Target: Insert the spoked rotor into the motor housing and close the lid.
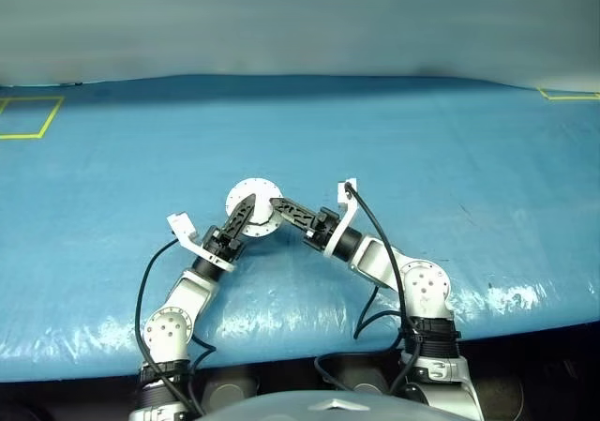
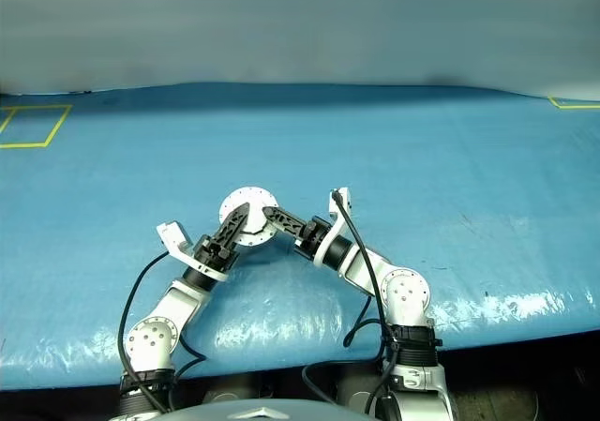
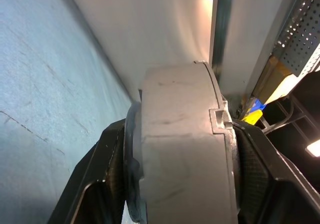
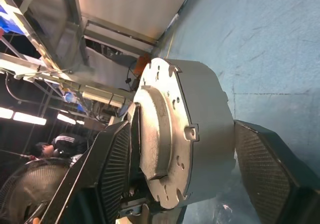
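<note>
Your left end effector [image 1: 246, 217] clamps the motor housing [image 1: 254, 207], lid [image 4: 162, 134] closed; right end effector [image 1: 277, 204] straddles it, fingers apart.

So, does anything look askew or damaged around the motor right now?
Nothing stands out. The motor housing is held up between both grippers above the blue table cover, its lid closed flat against the body with no gap showing. The left gripper clamps it; the right gripper has one finger standing off it.

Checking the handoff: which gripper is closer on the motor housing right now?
Left. The left gripper has both fingers against the motor housing. The right gripper straddles it too, one finger standing off its side.
</note>
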{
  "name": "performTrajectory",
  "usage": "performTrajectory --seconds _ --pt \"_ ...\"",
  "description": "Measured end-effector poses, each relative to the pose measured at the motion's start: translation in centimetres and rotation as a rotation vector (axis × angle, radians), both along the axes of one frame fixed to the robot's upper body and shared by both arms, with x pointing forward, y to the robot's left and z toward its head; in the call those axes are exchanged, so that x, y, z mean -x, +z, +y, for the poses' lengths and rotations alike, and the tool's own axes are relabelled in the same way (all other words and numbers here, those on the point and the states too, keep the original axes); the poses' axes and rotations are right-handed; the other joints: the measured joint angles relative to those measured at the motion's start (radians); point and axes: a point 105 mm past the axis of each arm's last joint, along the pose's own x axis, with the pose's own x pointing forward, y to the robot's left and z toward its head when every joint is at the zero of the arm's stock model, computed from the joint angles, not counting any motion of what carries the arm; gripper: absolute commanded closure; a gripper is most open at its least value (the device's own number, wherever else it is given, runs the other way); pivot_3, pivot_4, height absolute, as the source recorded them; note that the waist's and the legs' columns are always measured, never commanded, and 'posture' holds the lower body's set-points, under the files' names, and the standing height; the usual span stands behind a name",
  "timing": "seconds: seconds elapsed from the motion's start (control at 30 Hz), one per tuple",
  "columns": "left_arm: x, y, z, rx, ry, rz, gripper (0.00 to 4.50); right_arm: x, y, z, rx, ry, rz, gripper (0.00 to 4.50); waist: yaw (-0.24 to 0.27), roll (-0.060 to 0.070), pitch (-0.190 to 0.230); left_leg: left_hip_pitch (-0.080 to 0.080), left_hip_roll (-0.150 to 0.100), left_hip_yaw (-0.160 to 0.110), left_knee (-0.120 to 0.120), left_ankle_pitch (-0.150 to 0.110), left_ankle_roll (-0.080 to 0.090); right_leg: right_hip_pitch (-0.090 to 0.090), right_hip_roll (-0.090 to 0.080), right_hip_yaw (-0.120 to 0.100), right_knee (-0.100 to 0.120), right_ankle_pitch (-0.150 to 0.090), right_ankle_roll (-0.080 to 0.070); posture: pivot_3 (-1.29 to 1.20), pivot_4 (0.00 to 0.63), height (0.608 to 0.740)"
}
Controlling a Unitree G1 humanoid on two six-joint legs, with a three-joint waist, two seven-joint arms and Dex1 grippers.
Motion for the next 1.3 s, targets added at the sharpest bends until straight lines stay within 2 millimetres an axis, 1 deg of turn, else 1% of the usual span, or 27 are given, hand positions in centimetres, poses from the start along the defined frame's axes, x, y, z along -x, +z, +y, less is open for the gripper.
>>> performTrajectory --seconds 0.07,0.33,0.5,0.57,0.6,0.63,0.73,0.8,0.83,0.87,0.9,0.93,1.0,1.1,1.2,1.3 --pt "-0.6 0.6 1.0 -0.004 0.05 -0.011 1.81 0.0 0.2 0.2 -0.012 -0.003 -0.005 1.32 -0.001 0.0 0.0 0.0 0.0 0.0 0.0 0.0 0.0 0.0 0.0 0.0 0.0 0.0 0.0 0.0 0.15 0.74" --pt "-2.4 0.1 7.2 -0.087 0.409 0.047 1.81 -0.5 0.6 -0.1 0.0 -0.05 -0.039 1.32 0.0 -0.003 0.002 0.0 0.0 0.0 0.0 0.0 0.0 0.0 0.0 0.0 0.0 0.002 -0.002 0.0 0.15 0.74" --pt "-3.3 -0.8 9.9 -0.149 0.559 0.115 1.81 -0.7 0.4 -0.1 0.027 -0.064 -0.044 1.32 0.001 -0.006 0.003 0.0 0.0 0.0 0.0 0.0 0.0 0.001 0.0 -0.001 -0.001 0.002 -0.001 0.0 0.15 0.74" --pt "-3.7 -1.5 11.0 -0.195 0.614 0.16 1.81 -0.7 0.3 -0.1 0.032 -0.064 -0.045 1.32 0.001 -0.008 0.003 0.0 0.0 0.0 0.0 0.0 0.0 0.001 0.0 -0.001 -0.001 0.002 -0.002 0.0 0.15 0.74" --pt "-3.9 -2.0 11.6 -0.244 0.631 0.199 1.81 -0.7 0.3 0.0 0.039 -0.065 -0.046 1.32 0.0 -0.008 0.003 0.0 0.0 0.0 0.0 0.0 0.0 0.001 0.0 -0.001 0.0 0.002 -0.002 0.0 0.15 0.74" --pt "-4.0 -2.3 11.9 -0.271 0.638 0.217 1.81 -0.7 0.2 -0.1 0.043 -0.069 -0.046 1.32 0.0 -0.008 0.003 0.0 0.0 0.0 0.0 0.0 0.0 0.001 0.0 -0.001 -0.001 0.002 -0.002 0.0 0.15 0.74" --pt "-4.3 -2.0 11.8 -0.318 0.636 0.216 1.81 -0.8 -0.1 -0.1 0.069 -0.078 -0.046 1.32 0.0 -0.009 0.003 0.002 0.0 0.0 0.0 0.0 0.0 0.002 0.0 0.0 0.0 0.003 -0.001 0.0 0.15 0.74" --pt "-4.4 -2.1 11.8 -0.345 0.638 0.22 1.34 -0.8 -0.1 0.0 0.073 -0.079 -0.047 1.28 0.0 -0.009 0.003 0.003 0.0 0.0 0.0 0.0 -0.001 0.003 0.0 0.0 0.0 0.003 -0.001 0.0 0.15 0.74" --pt "-4.3 -2.4 12.0 -0.365 0.646 0.236 1.11 -0.8 -0.1 0.0 0.073 -0.077 -0.048 1.28 0.0 -0.009 0.003 0.003 0.0 0.0 0.0 0.0 -0.001 0.003 0.0 0.0 0.0 0.002 -0.001 0.0 0.15 0.74" --pt "-4.0 -2.9 12.3 -0.386 0.66 0.265 0.78 -0.8 -0.1 0.1 0.071 -0.075 -0.047 1.28 -0.002 -0.009 0.003 0.003 0.0 0.0 0.0 0.0 -0.001 0.003 0.0 0.0 0.0 0.002 -0.001 0.0 0.15 0.74" --pt "-4.0 -2.8 12.3 -0.392 0.665 0.261 0.47 -0.8 -0.2 0.0 0.072 -0.077 -0.047 1.28 -0.002 -0.009 0.003 0.003 0.0 0.0 0.0 0.0 -0.001 0.003 0.0 0.0 0.0 0.002 -0.001 0.0 0.15 0.74" --pt "-4.0 -2.6 12.5 -0.399 0.675 0.261 0.47 -0.8 -0.2 0.0 0.071 -0.076 -0.048 1.28 -0.002 -0.008 0.002 0.004 0.0 0.001 0.0 0.001 -0.001 0.003 0.0 0.0 0.0 0.002 -0.002 0.0 0.15 0.74" --pt "-3.8 -2.7 13.4 -0.418 0.72 0.278 0.47 -0.7 -0.1 0.2 0.067 -0.068 -0.052 1.28 -0.01 -0.008 0.002 0.004 0.001 0.001 0.0 0.001 -0.001 0.003 0.001 0.0 0.001 0.002 -0.002 0.0 0.15 0.74" --pt "-2.8 -2.8 16.0 -0.451 0.814 0.314 0.47 -0.6 -0.1 0.3 0.067 -0.061 -0.054 1.28 -0.019 -0.008 0.002 0.004 0.003 0.001 -0.001 0.001 -0.002 0.002 0.002 0.0 0.001 0.002 -0.003 0.0 0.15 0.74" --pt "-1.1 -2.9 19.4 -0.515 0.927 0.353 0.47 -0.6 -0.2 0.3 0.068 -0.061 -0.059 1.28 -0.019 -0.008 0.002 0.004 0.005 0.001 -0.001 0.002 -0.003 0.002 0.003 -0.001 0.001 0.002 -0.004 0.0 0.15 0.74" --pt "0.2 -2.9 21.2 -0.58 0.993 0.365 0.47 -0.6 -0.3 0.4 0.084 -0.066 -0.066 1.28 -0.012 -0.008 0.002 0.003 0.005 0.001 -0.001 0.002 -0.003 0.002 0.003 -0.001 0.001 0.002 -0.004 0.0 0.15 0.74"
